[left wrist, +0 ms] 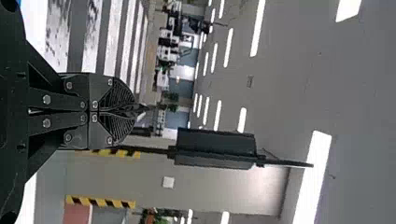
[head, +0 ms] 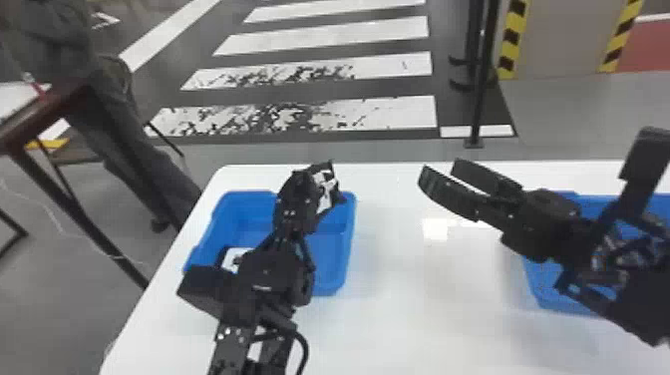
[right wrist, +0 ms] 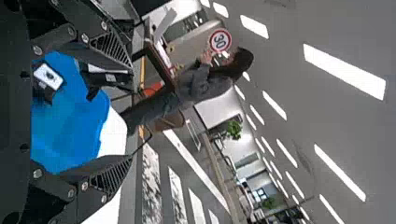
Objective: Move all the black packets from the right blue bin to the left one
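Observation:
Above the far part of the left blue bin (head: pixel 319 289), my left gripper (head: pixel 323 172) is shut on a black packet (head: pixel 326 192) with white markings. In the left wrist view my left gripper (left wrist: pixel 128 110) has its fingers together, the packet's thin dark edge (left wrist: pixel 140 108) between them. A black packet with a white label (head: pixel 232 259) lies in the left bin, partly hidden by the left arm; the right wrist view shows this packet (right wrist: pixel 48 77) too. My right gripper (head: pixel 441 174) stands open over the table between the bins; in its wrist view my right gripper (right wrist: pixel 130 112) has its fingers wide apart.
The right blue bin (head: pixel 541 289) is largely covered by the right arm, so its contents are hard to see. Both bins stand on a white table (head: pixel 423 324). A dark-framed table (head: pixel 30 122) stands off to the left, and a black post (head: pixel 481 99) rises beyond the far edge.

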`<state>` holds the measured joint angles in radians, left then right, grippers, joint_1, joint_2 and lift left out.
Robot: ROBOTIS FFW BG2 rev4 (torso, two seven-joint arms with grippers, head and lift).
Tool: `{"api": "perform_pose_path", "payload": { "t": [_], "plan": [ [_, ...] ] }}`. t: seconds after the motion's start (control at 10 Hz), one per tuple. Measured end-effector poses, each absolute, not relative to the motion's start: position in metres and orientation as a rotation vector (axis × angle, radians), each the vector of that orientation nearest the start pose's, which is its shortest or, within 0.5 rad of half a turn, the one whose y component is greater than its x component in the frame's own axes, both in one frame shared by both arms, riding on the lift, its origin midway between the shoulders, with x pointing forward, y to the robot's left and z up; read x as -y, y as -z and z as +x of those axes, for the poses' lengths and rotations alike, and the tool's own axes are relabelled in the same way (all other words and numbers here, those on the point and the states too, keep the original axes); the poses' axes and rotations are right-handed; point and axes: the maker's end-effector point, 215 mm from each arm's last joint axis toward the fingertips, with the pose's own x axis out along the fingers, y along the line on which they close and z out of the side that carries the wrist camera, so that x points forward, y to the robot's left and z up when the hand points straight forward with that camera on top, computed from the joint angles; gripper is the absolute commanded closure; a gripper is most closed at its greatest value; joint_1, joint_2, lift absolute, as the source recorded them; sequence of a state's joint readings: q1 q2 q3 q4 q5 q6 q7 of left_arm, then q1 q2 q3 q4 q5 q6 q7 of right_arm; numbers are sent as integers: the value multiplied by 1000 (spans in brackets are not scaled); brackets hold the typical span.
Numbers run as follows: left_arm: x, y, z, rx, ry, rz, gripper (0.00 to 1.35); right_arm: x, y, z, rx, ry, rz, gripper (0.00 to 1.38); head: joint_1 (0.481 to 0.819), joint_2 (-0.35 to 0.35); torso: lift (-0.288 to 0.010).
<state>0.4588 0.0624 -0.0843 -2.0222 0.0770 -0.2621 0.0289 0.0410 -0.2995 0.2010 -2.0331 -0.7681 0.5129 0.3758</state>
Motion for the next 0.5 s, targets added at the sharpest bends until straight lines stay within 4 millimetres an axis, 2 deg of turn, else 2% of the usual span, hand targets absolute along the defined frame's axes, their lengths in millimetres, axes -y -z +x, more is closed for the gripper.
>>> {"api": "perform_pose_path", "payload": {
  "t": [0.1, 0.2, 0.3, 0.4, 0.5],
  "plan": [
    [-212, 284, 467, 214, 29, 37, 1220, 48, 250, 485, -158, -832, 418, 62, 695, 192, -140],
    [-230, 317, 486, 164, -5, 142, 1220, 59, 254, 485, -159, -805, 410, 62, 695, 190, -140],
    [-256, 349, 499, 109, -48, 240, 1220, 64, 255, 485, -159, -794, 402, 62, 695, 203, -140],
    [-274, 372, 503, 80, -79, 290, 1159, 66, 257, 484, -164, -786, 393, 62, 695, 225, -140],
    [-283, 382, 501, 70, -94, 305, 707, 69, 259, 483, -170, -776, 388, 61, 695, 236, -140]
  ]
}}
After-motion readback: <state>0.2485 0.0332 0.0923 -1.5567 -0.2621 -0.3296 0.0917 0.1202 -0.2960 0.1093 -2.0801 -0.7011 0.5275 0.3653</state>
